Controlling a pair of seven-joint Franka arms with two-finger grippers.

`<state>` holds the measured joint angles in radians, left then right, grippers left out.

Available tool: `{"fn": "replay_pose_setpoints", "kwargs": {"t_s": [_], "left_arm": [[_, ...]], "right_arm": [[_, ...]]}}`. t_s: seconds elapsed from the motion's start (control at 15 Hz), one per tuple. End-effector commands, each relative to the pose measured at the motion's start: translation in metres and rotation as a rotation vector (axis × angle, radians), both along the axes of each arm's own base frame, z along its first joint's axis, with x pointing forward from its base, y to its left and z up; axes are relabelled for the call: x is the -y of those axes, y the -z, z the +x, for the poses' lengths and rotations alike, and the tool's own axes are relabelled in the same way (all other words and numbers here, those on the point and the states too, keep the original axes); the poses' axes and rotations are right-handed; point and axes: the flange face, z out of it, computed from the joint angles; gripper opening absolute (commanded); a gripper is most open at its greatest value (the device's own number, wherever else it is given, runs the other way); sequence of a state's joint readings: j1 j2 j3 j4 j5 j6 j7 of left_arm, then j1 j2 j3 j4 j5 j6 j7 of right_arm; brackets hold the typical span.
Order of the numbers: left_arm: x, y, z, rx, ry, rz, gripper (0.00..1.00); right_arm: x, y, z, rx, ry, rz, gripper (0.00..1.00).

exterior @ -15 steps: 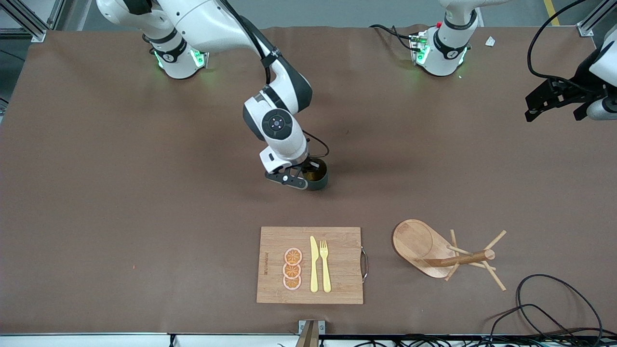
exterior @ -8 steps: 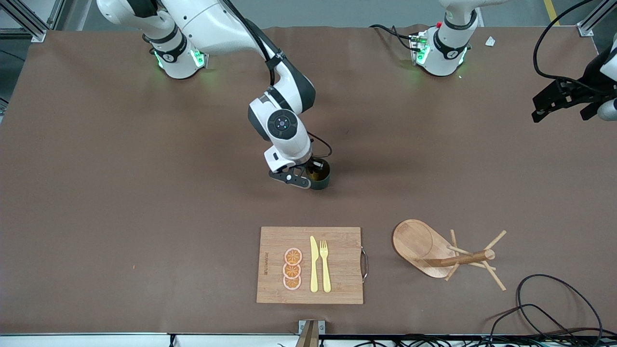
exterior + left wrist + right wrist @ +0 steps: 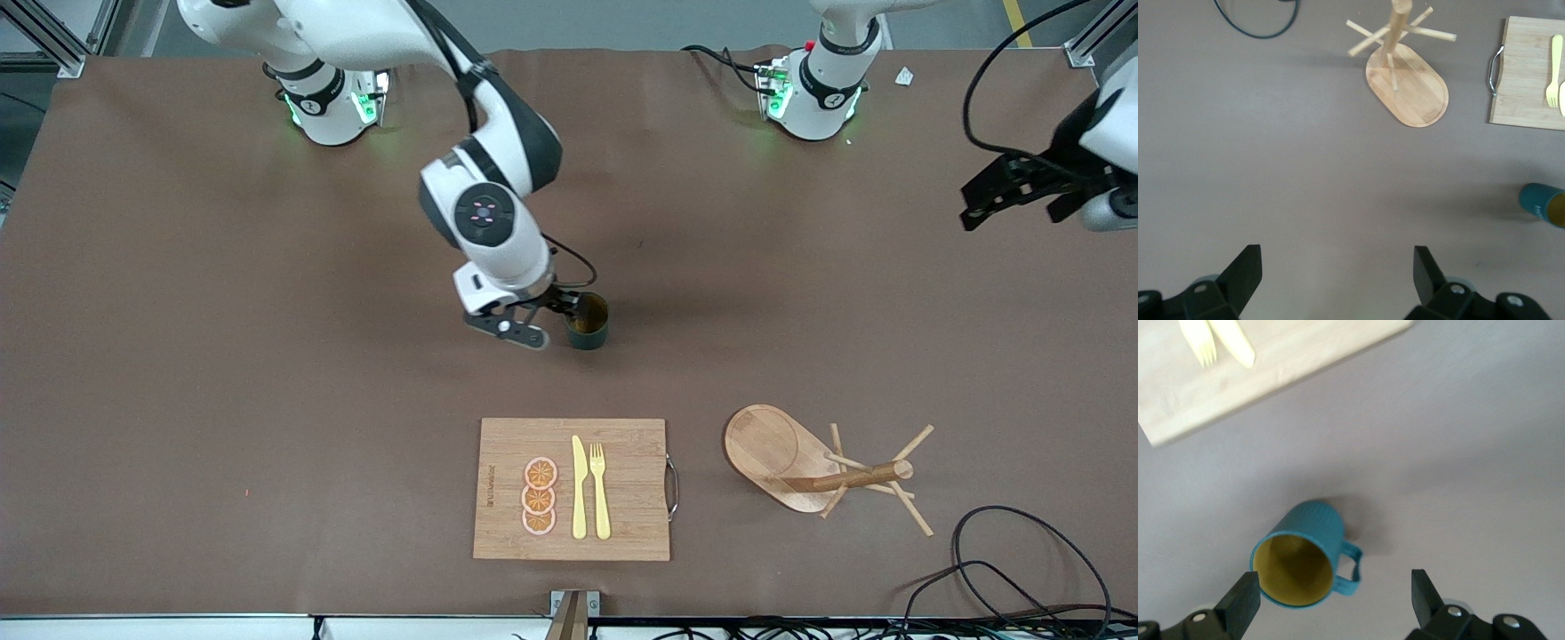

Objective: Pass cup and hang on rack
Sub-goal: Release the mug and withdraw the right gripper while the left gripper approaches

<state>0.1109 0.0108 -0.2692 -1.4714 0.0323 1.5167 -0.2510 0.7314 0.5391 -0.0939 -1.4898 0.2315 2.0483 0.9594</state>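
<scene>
The cup (image 3: 588, 320) stands upright on the brown table (image 3: 222, 356) near its middle, yellow inside showing, and nothing is gripping it. The right gripper (image 3: 532, 322) hangs just beside the cup, toward the right arm's end of the table, fingers spread apart and empty. In the right wrist view the cup (image 3: 1305, 553) sits low between the two open fingers (image 3: 1241, 603), its loop handle (image 3: 1351, 570) pointing off at about four o'clock.

From the cup, the cutting board (image 3: 571, 489) lies at six o'clock, nearer the front camera, carrying a yellow knife (image 3: 578, 487), a fork (image 3: 600, 489) and three orange slices (image 3: 539, 496). The rack (image 3: 822, 471) stands at about four o'clock from the cup, well apart, beside the board toward the left arm's end.

The left gripper (image 3: 1013, 187) waits up over the table's edge at the left arm's end, fingers wide and holding nothing; its wrist view looks down on the rack (image 3: 1405, 80), with the cup (image 3: 1543, 205) at the frame's edge.
</scene>
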Motion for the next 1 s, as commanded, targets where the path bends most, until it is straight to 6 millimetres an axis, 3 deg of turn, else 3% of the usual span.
{"fn": "replay_pose_setpoints", "kwargs": {"t_s": [0.0,0.27,0.53,0.93], "left_arm": [[0.041,0.014,0.010,0.017,-0.032,0.008,1.00],[0.114,0.044,0.008,0.020,-0.053,0.104,1.00],[0.186,0.079,0.002,0.046,-0.089,0.138,1.00],[0.309,0.153,-0.017,0.117,-0.175,0.199,1.00]], "right_arm": [[0.091,-0.044,0.031,-0.030,0.006,-0.018,1.00],[0.205,-0.088,0.054,-0.068,-0.220,-0.048,1.00],[0.299,-0.122,0.057,-0.095,-0.368,-0.099,1.00],[0.398,-0.165,0.045,-0.115,-0.455,-0.153,1.00]]}}
